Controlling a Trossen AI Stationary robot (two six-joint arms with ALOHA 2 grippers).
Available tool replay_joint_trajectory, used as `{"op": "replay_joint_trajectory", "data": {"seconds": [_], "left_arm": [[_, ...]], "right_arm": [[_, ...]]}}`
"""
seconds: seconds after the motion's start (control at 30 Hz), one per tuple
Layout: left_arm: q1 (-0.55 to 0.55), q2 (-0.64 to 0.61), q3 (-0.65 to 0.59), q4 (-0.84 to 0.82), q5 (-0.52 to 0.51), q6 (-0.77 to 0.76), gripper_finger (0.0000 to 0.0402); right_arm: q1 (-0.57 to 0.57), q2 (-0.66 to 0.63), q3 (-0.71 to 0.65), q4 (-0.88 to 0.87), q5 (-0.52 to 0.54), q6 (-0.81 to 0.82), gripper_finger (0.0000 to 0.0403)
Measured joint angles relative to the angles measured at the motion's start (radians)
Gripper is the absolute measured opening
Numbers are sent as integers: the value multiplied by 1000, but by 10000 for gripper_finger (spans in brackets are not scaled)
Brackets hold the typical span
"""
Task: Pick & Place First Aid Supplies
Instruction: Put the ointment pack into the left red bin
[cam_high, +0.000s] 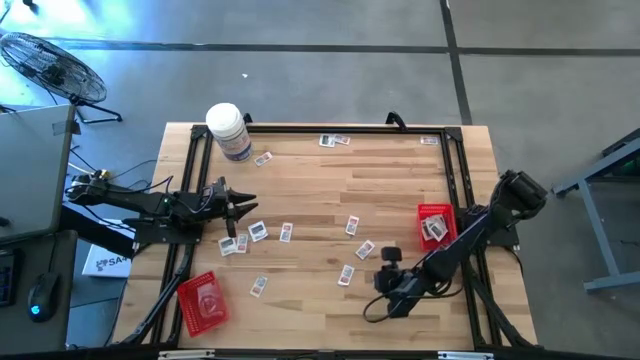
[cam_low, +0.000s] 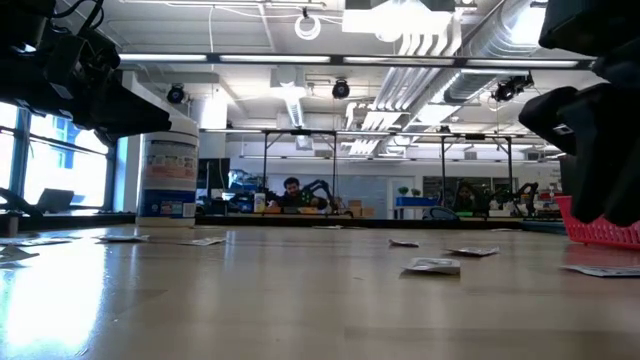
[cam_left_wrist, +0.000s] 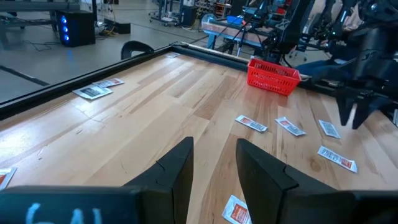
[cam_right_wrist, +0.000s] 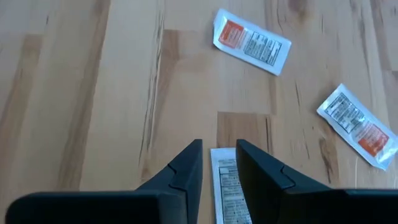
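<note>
Listing from the left edge of the pale wooden plank table (cam_high: 330, 190): a shallow red mesh tray (cam_high: 203, 301) sits near the front left corner, and a large white plastic jar with a bluish label (cam_high: 229, 131) stands upright near the back left corner. The left gripper (cam_high: 243, 208) hovers above the table's left part, its fingers (cam_left_wrist: 177, 168) parted with nothing between them; small flat white packets with red print (cam_high: 246, 236) lie just beside it. More packets are scattered singly across the middle boards, and a few lie along the back edge. The right gripper (cam_high: 386, 283) hangs low over the front right area, its fingers (cam_right_wrist: 186, 168) slightly apart and straddling one white packet with dark print (cam_right_wrist: 227, 183) that lies flat on the wood; whether they touch it cannot be told. Two red-printed packets lie just beyond it. A second shallow red mesh tray (cam_high: 434, 223), holding packets, sits near the right edge, beside the right arm.
</note>
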Motion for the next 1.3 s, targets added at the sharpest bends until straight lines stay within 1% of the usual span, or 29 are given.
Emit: {"op": "replay_joint_trajectory", "data": {"seconds": [0.2, 0.3, 0.53, 0.67, 0.93, 1.3], "left_arm": [[0, 0, 0, 0, 0, 0, 119], [0, 0, 0, 0, 0, 0, 119], [0, 0, 0, 0, 0, 0, 119], [0, 0, 0, 0, 0, 0, 119], [0, 0, 0, 0, 0, 0, 119], [0, 0, 0, 0, 0, 0, 119]], "right_arm": [[-12, 0, 0, 2, -15, -1, 127], [-24, 4, 0, 3, -43, -9, 142], [-39, 70, 0, 8, -84, -36, 148], [-39, 105, 5, 20, -75, -38, 140], [-53, 111, 4, 12, -75, -36, 115], [-70, 113, 2, 13, -54, -44, 47]]}}
